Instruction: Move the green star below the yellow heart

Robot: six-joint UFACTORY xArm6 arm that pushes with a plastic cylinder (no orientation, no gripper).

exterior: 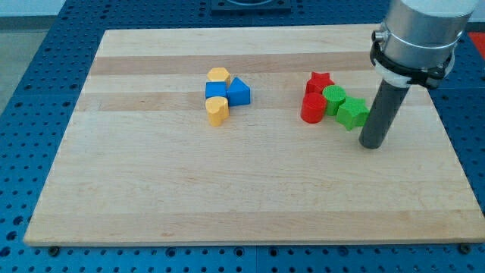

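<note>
with my tip (372, 144) sitting just at 3 o'clock of the green star (352, 114), a push toward 9 o'clock should carry it to the yellow heart (217, 111), ending at the heart's 6 o'clock. steer under the red blocks (314, 98). no jaws, just a rod. no containers on the board (151, 197).

Our arm's housing (418, 34) is cut off by the view's top edge. Beside the green star (352, 114), my tip (372, 144) hides a strip of bench (227, 189). The green star overlaps the green block (333, 98) behind it, which is a cylinder.
</note>
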